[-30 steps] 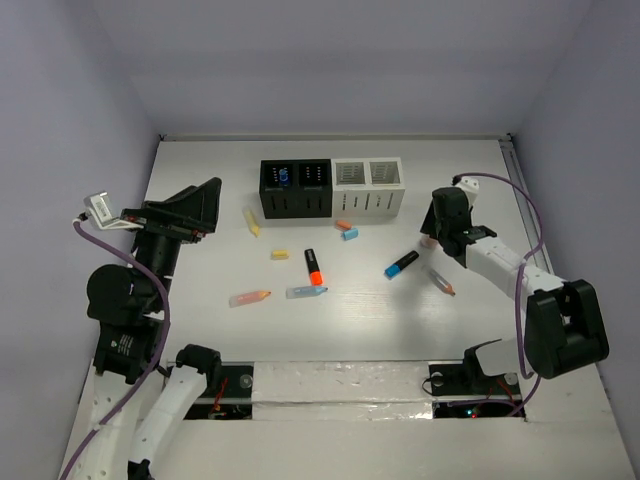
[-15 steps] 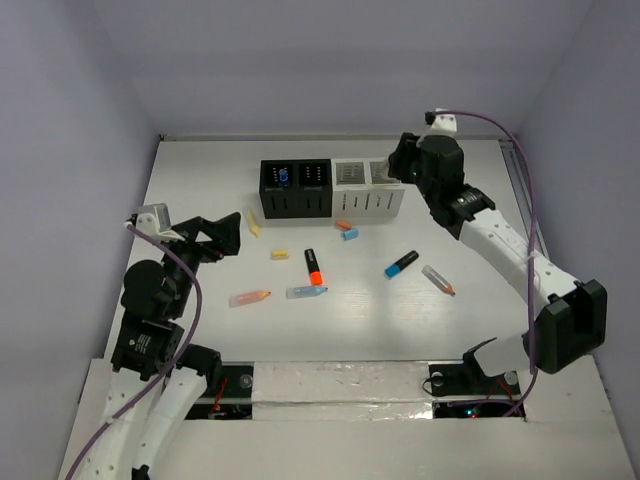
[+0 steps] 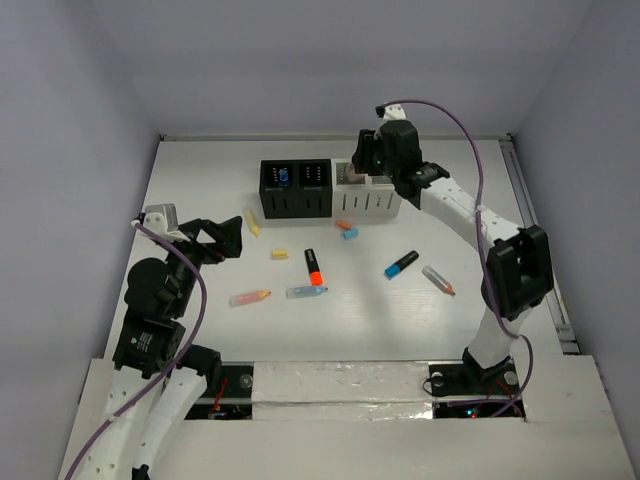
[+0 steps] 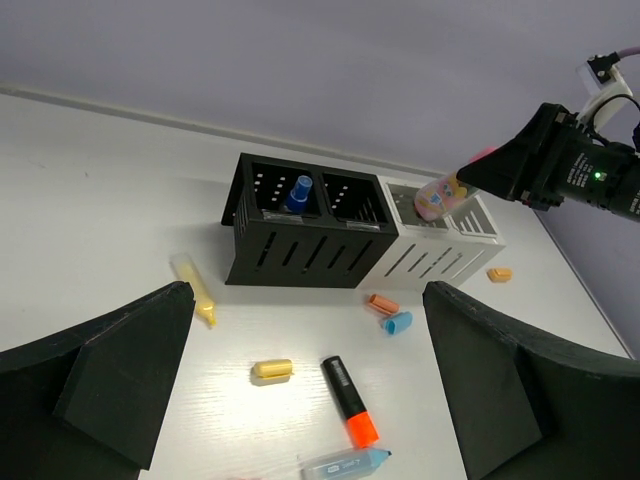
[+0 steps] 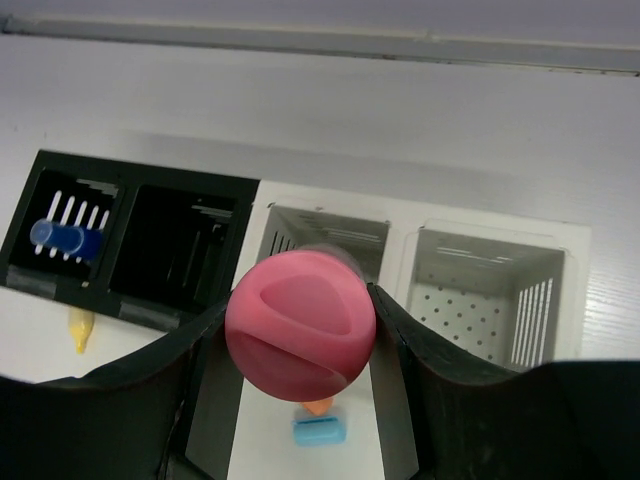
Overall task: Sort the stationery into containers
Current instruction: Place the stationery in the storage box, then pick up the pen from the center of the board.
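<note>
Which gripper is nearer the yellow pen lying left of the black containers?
Left. The left gripper hovers just beside the yellow pen; the right gripper is over the white containers.

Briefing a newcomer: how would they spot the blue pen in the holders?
Near the table's far edge stands a row of four cube holders, two black, two white. The blue pen leans in the outer black cube, the only piece inside any holder.

1. Robotics lab test booth: plain lilac walls [image 3: 330, 60] enclose a white table [image 3: 360, 330].
2. Left arm [image 3: 155, 300] and right arm [image 3: 450, 205], trailing purple cables [image 3: 470, 140], stand bolted at the table's near edge, beside a strip of pale tape [image 3: 340, 378].
</note>
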{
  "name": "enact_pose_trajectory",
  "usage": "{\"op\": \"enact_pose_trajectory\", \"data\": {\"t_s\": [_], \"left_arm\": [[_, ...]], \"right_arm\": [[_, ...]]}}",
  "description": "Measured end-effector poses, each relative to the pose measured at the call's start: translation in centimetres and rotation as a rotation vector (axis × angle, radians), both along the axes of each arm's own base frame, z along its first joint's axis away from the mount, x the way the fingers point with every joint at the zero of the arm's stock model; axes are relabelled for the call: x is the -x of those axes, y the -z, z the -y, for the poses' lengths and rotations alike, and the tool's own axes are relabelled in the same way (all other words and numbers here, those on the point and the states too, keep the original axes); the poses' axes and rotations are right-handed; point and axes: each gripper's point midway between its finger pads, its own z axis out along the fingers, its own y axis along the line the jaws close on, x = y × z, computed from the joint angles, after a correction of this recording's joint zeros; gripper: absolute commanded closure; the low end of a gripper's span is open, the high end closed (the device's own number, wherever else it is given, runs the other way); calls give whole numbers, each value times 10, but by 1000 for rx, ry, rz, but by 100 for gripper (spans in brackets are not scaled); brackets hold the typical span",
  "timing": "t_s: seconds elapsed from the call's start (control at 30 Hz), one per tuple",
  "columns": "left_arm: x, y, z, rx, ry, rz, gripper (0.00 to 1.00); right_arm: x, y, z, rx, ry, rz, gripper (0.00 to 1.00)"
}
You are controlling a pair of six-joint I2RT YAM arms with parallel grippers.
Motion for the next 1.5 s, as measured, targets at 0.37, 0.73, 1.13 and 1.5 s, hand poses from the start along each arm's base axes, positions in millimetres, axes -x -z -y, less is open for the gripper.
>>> {"op": "enact_pose_trajectory", "data": {"t_s": [0.37,0.73,1.13,1.5], "left_arm": [[0,2,9,-4,52,-6,1],[1,3,13,-6,74,-12,1],[1,3,14,-7,80,-12,1],[1,3,14,-7,81,-12,1]], "right_arm": [[-9,7,-17,59,-49,-34,70],[-8,44,-25,145,-73,-128,13],[36,11,-52,159,-139,-33,45],[156,106,-115,220,-366,-196,31]]}}
